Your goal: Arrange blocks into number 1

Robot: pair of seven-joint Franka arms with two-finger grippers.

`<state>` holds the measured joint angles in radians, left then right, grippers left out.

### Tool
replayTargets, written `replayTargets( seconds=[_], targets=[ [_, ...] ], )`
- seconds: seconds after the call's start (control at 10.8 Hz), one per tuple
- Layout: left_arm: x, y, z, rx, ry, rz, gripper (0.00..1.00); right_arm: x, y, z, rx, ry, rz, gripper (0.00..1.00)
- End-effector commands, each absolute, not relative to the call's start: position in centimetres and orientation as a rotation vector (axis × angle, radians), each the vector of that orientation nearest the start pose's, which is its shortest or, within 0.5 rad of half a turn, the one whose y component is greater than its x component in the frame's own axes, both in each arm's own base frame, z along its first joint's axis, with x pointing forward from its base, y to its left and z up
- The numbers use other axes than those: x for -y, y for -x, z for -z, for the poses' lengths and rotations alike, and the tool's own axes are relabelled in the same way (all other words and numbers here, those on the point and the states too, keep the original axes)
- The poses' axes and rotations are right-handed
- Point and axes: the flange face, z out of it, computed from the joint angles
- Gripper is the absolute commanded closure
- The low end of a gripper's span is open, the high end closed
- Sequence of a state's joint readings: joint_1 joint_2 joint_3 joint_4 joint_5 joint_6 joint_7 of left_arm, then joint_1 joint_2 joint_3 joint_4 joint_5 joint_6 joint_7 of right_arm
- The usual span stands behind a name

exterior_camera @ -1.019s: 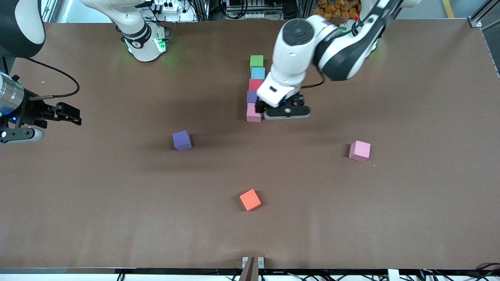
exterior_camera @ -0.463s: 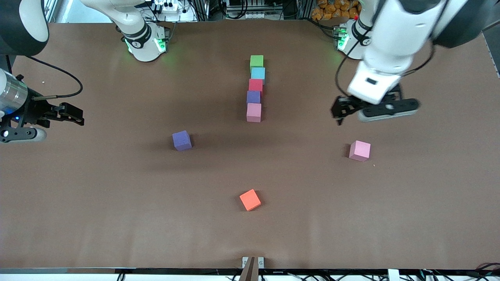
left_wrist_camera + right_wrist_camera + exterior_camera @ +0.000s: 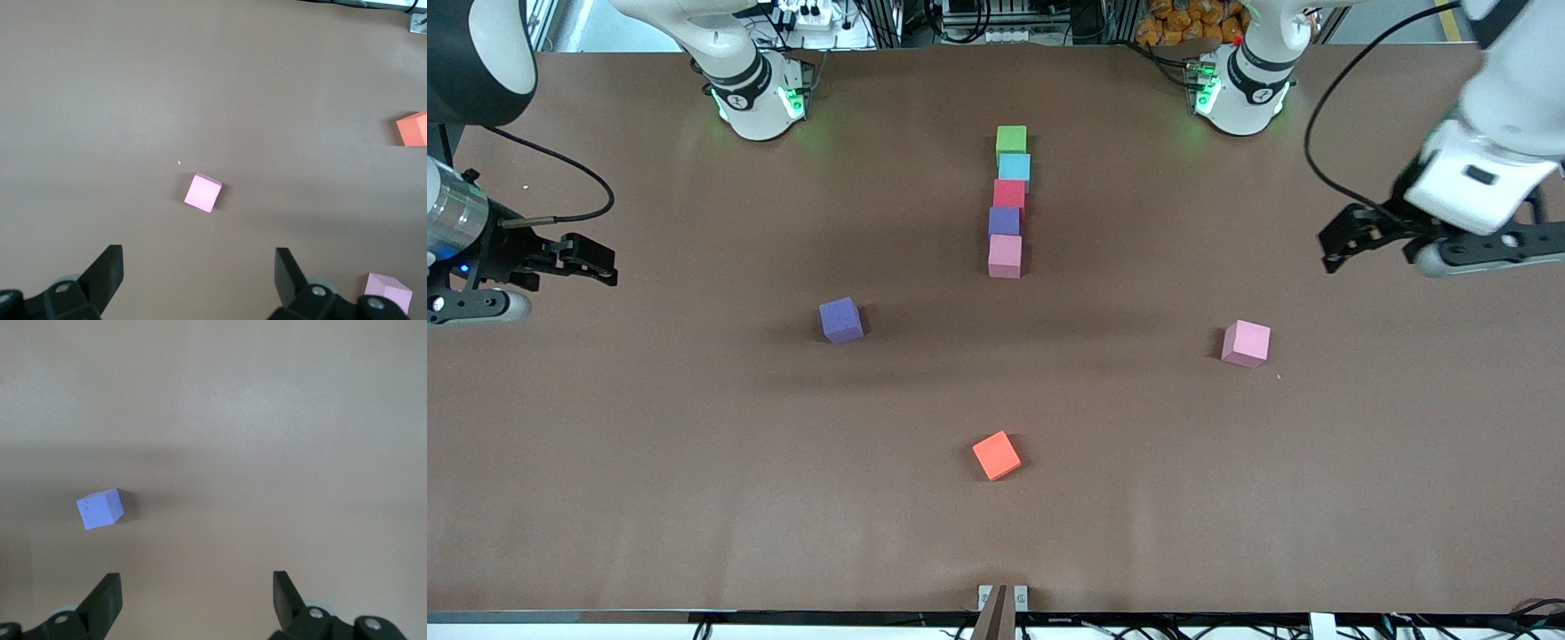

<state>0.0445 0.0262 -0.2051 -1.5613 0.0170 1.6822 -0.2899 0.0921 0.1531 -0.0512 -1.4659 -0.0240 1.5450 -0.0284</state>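
Left pincer (image 3: 1352, 238) and right pincer (image 3: 583, 260) hang open, empty, over opposite desk (image 3: 694, 498) ends; five-block column (image 3: 1007, 203) forms the numeral's stem.

White glossy arm shells, black joint caps, black two-finger left gripper (image 3: 1352, 238) and right gripper (image 3: 591, 260), green base lights, black looping cables, silver wrist cylinder

Plain brown table (image 3: 1227, 498), evenly lit
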Motion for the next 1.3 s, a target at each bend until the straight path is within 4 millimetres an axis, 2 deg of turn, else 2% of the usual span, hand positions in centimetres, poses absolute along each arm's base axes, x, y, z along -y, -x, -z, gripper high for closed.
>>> replayTargets(
  seconds=[0.0, 0.09, 0.28, 0.74, 0.93, 1.2],
  targets=[
    [4.8, -55.8, -63.3, 0.197, 3.182, 0.081, 0.00, -2.4, -59.4, -58.8, 0.096, 3.175, -0.114, 0.00],
    [2.0, -55.3, -63.8, 0.147, 3.177, 0.059, 0.00, -2.4, -59.4, -58.8, 0.093, 3.176, -0.113, 0.00],
    [-0.5, -54.9, -64.4, 0.119, 3.178, 0.074, 0.00, -2.6, -59.4, -58.8, 0.093, 3.174, -0.116, 0.00],
    [0.7, -54.7, -64.6, 0.080, 3.172, 0.079, 0.00, -2.8, -59.2, -59.0, 0.093, 3.176, -0.116, 0.00],
    [4.1, -54.3, -65.2, -0.037, 3.175, 0.092, 0.00, -3.1, -59.3, -58.9, 0.091, 3.178, -0.120, 0.00],
    [6.2, -54.2, -64.7, -0.112, 3.129, 0.081, 0.00, -3.1, -59.2, -58.9, 0.090, 3.178, -0.123, 0.00]
  ],
)
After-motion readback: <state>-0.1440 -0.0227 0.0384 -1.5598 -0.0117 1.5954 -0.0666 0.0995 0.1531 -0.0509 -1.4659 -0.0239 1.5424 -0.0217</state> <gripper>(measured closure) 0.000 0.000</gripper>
